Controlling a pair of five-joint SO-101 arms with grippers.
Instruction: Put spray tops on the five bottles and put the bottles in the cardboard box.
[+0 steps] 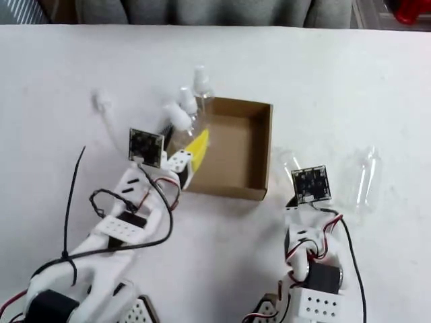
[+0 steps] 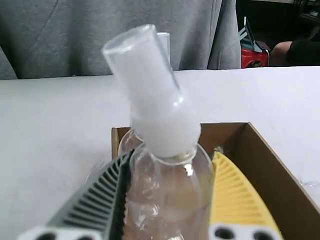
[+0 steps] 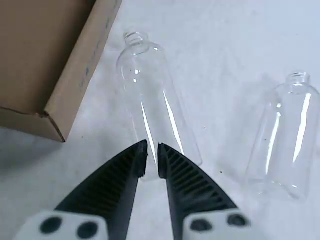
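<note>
Looking down, the cardboard box [image 1: 259, 145] sits mid-desk. The left gripper [image 1: 185, 142] is at its left wall with a capped bottle [image 1: 178, 126], and two uncapped bottles [image 1: 363, 176] lie on the desk toward its right edge. From the left wrist, grey and yellow fingers [image 2: 235, 195] pinch that bottle (its spray top [image 2: 157, 105] leans sideways) at the box's rim. From the right wrist, the right gripper [image 3: 152, 160] has its black fingers [image 3: 127, 180] pressed almost together, holding nothing, at the base of the nearer uncapped bottle [image 3: 155, 105].

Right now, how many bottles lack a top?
2. Near bottle lies beside the box, by the right gripper; far bottle lies farther right. None seems hidden.
</note>
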